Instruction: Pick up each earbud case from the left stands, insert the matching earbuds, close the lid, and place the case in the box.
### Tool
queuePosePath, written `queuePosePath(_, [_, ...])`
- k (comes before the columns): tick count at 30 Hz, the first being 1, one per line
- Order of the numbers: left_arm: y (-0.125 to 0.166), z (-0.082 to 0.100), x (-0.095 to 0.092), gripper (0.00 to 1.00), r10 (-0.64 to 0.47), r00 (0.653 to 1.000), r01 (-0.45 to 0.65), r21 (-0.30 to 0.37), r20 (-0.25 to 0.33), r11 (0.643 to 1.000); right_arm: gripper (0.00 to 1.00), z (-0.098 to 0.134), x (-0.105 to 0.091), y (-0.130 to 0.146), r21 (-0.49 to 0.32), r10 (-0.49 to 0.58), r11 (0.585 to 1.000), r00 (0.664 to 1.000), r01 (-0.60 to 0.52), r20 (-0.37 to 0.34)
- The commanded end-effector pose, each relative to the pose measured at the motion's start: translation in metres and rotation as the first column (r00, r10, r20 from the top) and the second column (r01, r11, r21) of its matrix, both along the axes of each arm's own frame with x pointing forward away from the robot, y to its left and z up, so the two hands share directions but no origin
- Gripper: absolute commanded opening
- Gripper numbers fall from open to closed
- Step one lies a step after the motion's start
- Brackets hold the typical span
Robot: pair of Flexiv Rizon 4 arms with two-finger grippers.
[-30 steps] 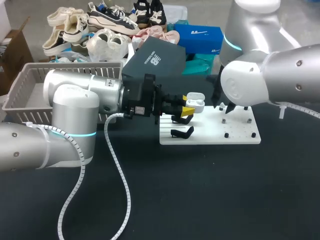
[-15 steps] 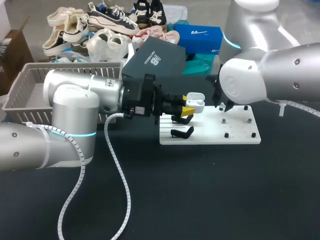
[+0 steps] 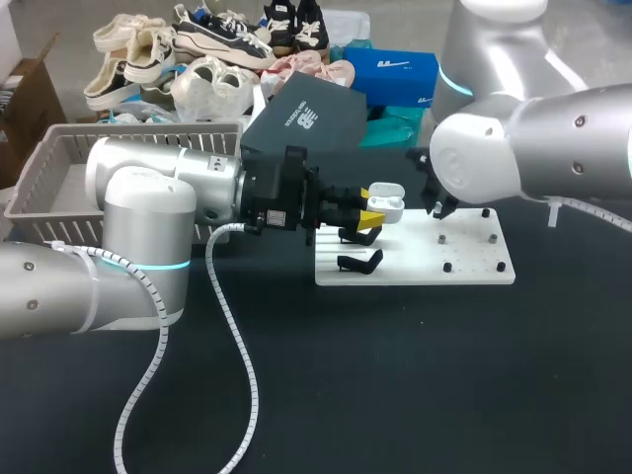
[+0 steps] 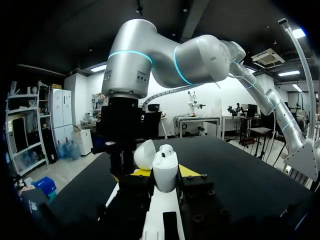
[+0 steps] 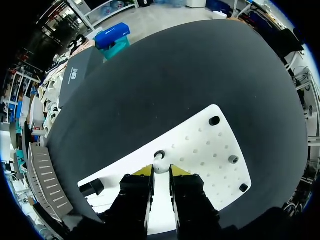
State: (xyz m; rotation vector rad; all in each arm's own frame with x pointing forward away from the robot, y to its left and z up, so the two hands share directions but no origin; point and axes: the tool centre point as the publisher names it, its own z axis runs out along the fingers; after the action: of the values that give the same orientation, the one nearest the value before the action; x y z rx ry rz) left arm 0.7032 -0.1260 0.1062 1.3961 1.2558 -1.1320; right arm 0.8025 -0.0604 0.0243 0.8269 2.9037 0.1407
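Observation:
My left gripper [image 3: 373,205] is shut on a white earbud case [image 3: 385,204] and holds it above the white stand board [image 3: 415,259]. In the left wrist view the case [image 4: 165,172] stands upright between the yellow tips with its lid [image 4: 145,154] open. My right arm [image 3: 494,163] hangs over the board's back right, and its black fingers show below its wrist in the head view. In the right wrist view my right gripper [image 5: 161,170] has its tips close together on either side of a small white earbud [image 5: 160,162] seated on the board [image 5: 200,150].
Two black stands [image 3: 360,262] sit on the board's left part, and small black pegs [image 3: 446,267] dot its right. A grey basket [image 3: 59,163] lies at the back left. A dark box [image 3: 306,118], a blue box [image 3: 395,71] and several shoes lie behind.
My right gripper's fingers have drawn together around the earbud, and the right arm has shifted slightly left. The left arm and the case have not moved.

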Motion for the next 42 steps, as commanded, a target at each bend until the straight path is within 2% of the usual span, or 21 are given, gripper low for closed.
queuePosePath(1, [-0.001,-0.001,0.002,0.0,-0.003,1.0,0.003,-0.001,0.0,1.0,0.0,0.0,0.002,0.001,0.0,0.003,1.0,1.0,-0.003,-0.003])
queuePosePath(12, [-0.001,-0.001,0.002,0.0,-0.003,1.0,0.003,-0.001,0.0,1.0,0.0,0.02,-0.004,-0.004,-0.011,0.02,1.0,1.0,-0.02,0.0])
queuePosePath(16, [-0.001,-0.001,0.002,0.0,-0.003,1.0,0.003,-0.001,0.0,1.0,0.0,0.038,-0.01,-0.01,-0.013,0.022,1.0,1.0,-0.021,0.013])
queuePosePath(21, [-0.001,-0.001,0.002,0.0,-0.003,1.0,0.003,-0.001,0.0,1.0,0.0,0.067,-0.019,-0.016,-0.033,0.018,0.999,0.999,-0.017,0.044])
queuePosePath(27, [-0.001,-0.001,0.002,0.0,-0.003,1.0,0.003,-0.001,0.0,1.0,0.0,0.113,-0.031,-0.025,-0.05,0.017,0.999,0.997,-0.013,0.079])
queuePosePath(32, [-0.001,-0.001,0.002,0.0,-0.003,1.0,0.003,-0.001,0.0,1.0,0.0,0.146,-0.042,-0.022,-0.067,0.058,0.996,0.994,-0.052,0.095])
queuePosePath(37, [-0.001,-0.001,0.002,0.0,-0.003,1.0,0.003,-0.001,0.0,1.0,0.0,0.174,-0.053,-0.012,-0.061,0.146,0.988,0.988,-0.143,0.045])
queuePosePath(42, [-0.001,-0.001,0.002,0.0,-0.003,1.0,0.003,-0.001,0.0,1.0,0.0,0.191,-0.066,0.013,-0.057,0.294,0.954,0.955,-0.296,-0.037])
